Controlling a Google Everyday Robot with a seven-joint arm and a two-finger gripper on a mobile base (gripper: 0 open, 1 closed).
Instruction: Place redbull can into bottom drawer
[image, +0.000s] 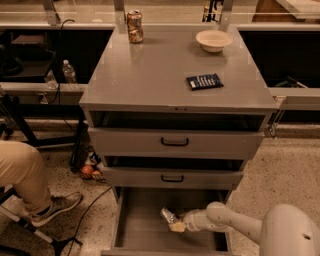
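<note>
The bottom drawer (142, 235) of the grey cabinet stands pulled open, its flat grey floor showing. My gripper (176, 224) reaches into it from the right, low over the floor, and is opening at the redbull can (168, 215), a slim silver can that lies tilted with its round end pointing up and left. The can sits at the middle of the drawer, close to the floor. I cannot tell whether it touches the floor.
On the cabinet top (150, 75) stand a reddish-gold can (134, 26), a white bowl (214, 40) and a dark packet (204, 81). The two upper drawers (175, 142) are partly open. A seated person's leg and shoe (35, 190) are at the left.
</note>
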